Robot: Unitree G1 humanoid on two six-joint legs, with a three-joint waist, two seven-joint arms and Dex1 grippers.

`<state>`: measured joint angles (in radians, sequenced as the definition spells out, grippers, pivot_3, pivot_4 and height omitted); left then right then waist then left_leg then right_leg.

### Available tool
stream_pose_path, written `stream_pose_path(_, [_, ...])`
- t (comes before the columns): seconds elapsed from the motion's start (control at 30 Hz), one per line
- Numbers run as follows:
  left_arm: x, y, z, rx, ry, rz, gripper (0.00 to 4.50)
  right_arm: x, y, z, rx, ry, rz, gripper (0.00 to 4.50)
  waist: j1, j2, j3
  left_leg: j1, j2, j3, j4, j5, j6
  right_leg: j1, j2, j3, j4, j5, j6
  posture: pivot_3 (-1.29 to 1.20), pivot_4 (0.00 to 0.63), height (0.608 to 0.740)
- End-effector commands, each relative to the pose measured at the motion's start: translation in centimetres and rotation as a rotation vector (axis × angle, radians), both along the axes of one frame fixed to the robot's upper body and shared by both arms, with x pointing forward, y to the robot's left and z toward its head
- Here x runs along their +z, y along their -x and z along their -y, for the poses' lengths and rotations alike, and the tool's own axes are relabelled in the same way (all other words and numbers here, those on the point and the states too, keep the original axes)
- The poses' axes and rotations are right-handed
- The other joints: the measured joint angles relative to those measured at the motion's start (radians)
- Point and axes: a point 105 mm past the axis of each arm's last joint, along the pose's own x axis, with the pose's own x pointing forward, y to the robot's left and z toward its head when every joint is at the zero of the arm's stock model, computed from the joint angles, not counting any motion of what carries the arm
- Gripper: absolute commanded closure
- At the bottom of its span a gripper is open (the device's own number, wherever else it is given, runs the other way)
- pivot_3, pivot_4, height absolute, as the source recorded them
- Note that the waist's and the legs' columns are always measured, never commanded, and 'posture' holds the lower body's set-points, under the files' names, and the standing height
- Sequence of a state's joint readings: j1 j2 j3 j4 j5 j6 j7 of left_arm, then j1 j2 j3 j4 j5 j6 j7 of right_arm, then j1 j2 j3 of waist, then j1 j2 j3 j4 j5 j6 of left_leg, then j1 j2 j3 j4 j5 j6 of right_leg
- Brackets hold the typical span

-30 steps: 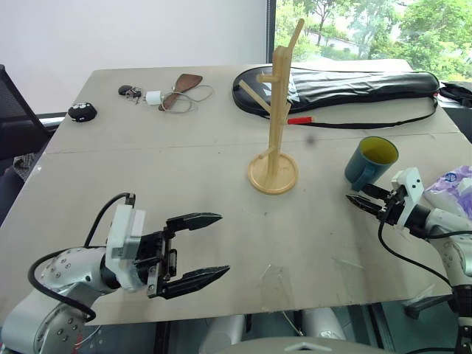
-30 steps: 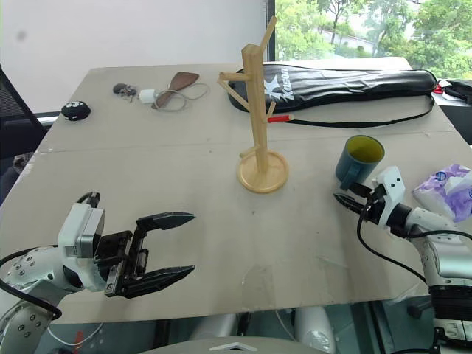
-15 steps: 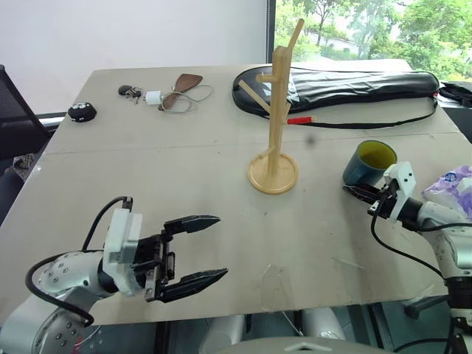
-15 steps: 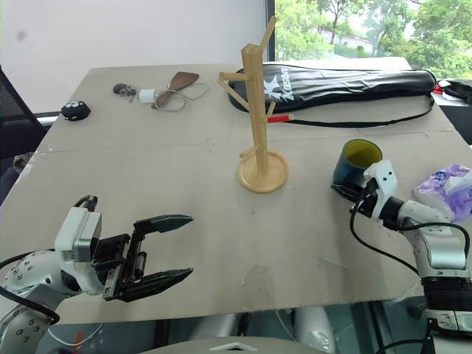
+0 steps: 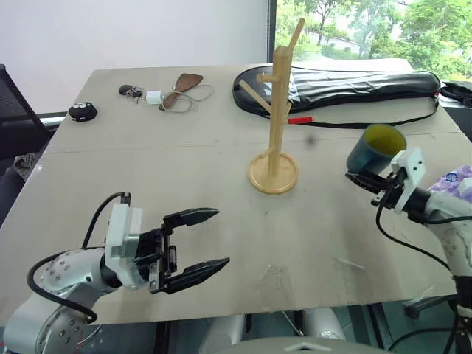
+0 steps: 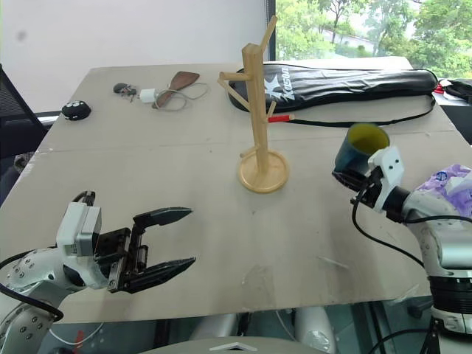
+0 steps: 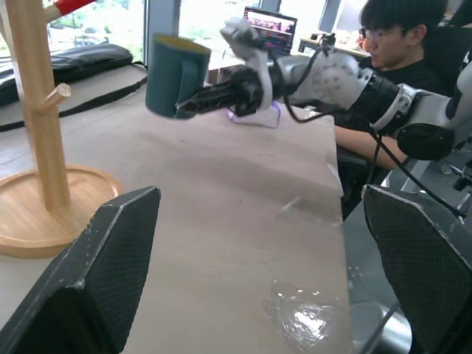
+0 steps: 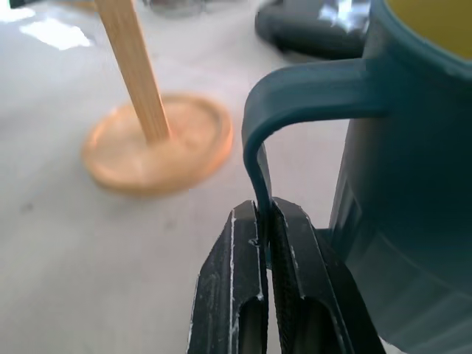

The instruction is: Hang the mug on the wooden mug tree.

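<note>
Right wrist view: right gripper [image 8: 264, 221] clamped tight on the thin lower part of the mug [image 8: 413, 169] handle, the mug body just beside the fingers, tipped, off the table [image 5: 147, 169]. Beyond the fingertips, well apart, stands the wooden mug tree [image 5: 276, 110], base first, pegs higher up the pole. Left gripper [image 5: 199, 241] hangs spread wide and empty over the near table edge, far across from the mug. Past the tree: a black racket bag [image 5: 354, 82], a cable and keys [image 5: 131, 91].

Risks: the pinch is on a narrow strip of handle, so the mug could swivel or slip during the carry. The handle loop is partly taken up by the fingers, so a peg may hit them or miss. Bumping the pole could tip the tree.
</note>
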<state>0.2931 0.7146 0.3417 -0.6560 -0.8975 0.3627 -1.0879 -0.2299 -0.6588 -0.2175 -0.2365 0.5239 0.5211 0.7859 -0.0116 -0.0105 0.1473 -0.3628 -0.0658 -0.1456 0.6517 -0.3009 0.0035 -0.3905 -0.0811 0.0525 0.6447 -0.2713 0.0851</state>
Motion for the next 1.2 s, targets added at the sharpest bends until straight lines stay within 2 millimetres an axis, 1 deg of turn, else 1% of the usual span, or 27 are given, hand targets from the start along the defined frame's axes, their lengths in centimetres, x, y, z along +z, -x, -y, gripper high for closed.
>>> stream_pose_path(0.03, [0.8, 0.4, 0.7, -0.02, 0.01, 0.034, 0.0, 4.3, 0.9, -0.9, 0.016, 0.0, 0.115, 4.43, -0.001, 0.0, 0.0, 0.0, 0.0, 0.0, 0.0, 0.0, 0.0, 0.0, 0.0, 0.0, 0.0, 0.0, 0.0, 0.0, 0.15, 0.74])
stream_pose_path(0.17, [1.5, 0.7, 0.6, -0.007, 0.025, 0.066, 0.0, 6.2, 1.8, -2.4, 0.07, 0.04, 0.138, 4.43, -0.001, 0.0, 0.0, -0.001, 0.0, 0.0, -0.001, 0.0, 0.0, -0.001, 0.0, 0.0, 0.0, 0.0, 0.0, 0.0, 0.15, 0.74])
stream_pose_path(0.27, [1.8, 0.8, 0.3, -0.001, 0.057, 0.073, 0.0, 6.9, 2.0, -3.3, 0.096, 0.077, 0.13, 4.43, 0.0, 0.0, 0.0, -0.002, 0.0, 0.0, -0.001, 0.0, 0.0, -0.002, 0.0, 0.0, 0.0, 0.0, 0.0, 0.0, 0.15, 0.74])
stream_pose_path(0.33, [2.5, 0.3, 0.0, 0.019, 0.113, 0.126, 0.0, 7.3, 1.8, -4.2, 0.123, 0.128, 0.125, 4.43, -0.001, 0.0, 0.0, -0.002, 0.0, 0.001, -0.001, 0.0, 0.0, -0.002, 0.0, 0.0, 0.0, 0.0, 0.0, 0.0, 0.15, 0.74])
stream_pose_path(0.43, [2.9, -0.1, -0.3, 0.055, 0.161, 0.168, 0.0, 7.5, 1.4, -4.9, 0.146, 0.163, 0.098, 4.43, 0.0, 0.0, 0.0, -0.002, 0.0, 0.0, 0.0, 0.0, 0.0, -0.002, 0.0, 0.0, 0.0, 0.0, 0.0, 0.0, 0.15, 0.74])
stream_pose_path(0.57, [2.4, 0.4, -0.6, 0.075, 0.172, 0.161, 0.0, 7.6, 1.5, -6.4, 0.219, 0.186, 0.079, 4.43, -0.002, -0.001, 0.0, -0.003, 0.0, 0.001, -0.001, 0.0, 0.0, -0.003, 0.0, 0.0, -0.001, 0.0, 0.0, 0.0, 0.15, 0.74])
stream_pose_path(0.7, [2.0, 1.0, -0.5, 0.104, 0.187, 0.164, 0.0, 7.4, 0.9, -7.1, 0.253, 0.205, 0.063, 4.43, 0.002, -0.001, 0.0, -0.007, 0.0, -0.001, 0.0, 0.0, 0.0, -0.006, -0.001, -0.001, -0.002, 0.0, 0.0, 0.0, 0.15, 0.74])
stream_pose_path(0.9, [1.5, 1.5, -0.9, 0.176, 0.218, 0.197, 0.0, 8.0, 0.5, -8.1, 0.296, 0.207, 0.062, 4.43, -0.001, -0.001, 0.0, -0.007, 0.0, 0.0, 0.0, 0.0, 0.0, -0.006, 0.0, -0.001, -0.001, 0.0, 0.0, 0.0, 0.15, 0.74])
stream_pose_path(1.03, [1.1, 1.7, -1.5, 0.223, 0.235, 0.193, 0.0, 8.4, 0.4, -8.8, 0.319, 0.207, 0.055, 4.43, 0.0, -0.001, 0.0, -0.007, 0.0, 0.0, 0.0, 0.0, 0.0, -0.006, -0.001, -0.001, -0.002, 0.0, 0.0, 0.0, 0.15, 0.74])
stream_pose_path(1.2, [1.3, 1.8, -1.4, 0.233, 0.248, 0.203, 0.0, 8.6, -0.2, -9.7, 0.33, 0.201, 0.029, 4.43, 0.0, -0.001, 0.0, -0.007, 0.0, 0.0, 0.0, 0.0, 0.0, -0.006, -0.001, -0.001, -0.002, 0.0, 0.0, 0.0, 0.15, 0.74])
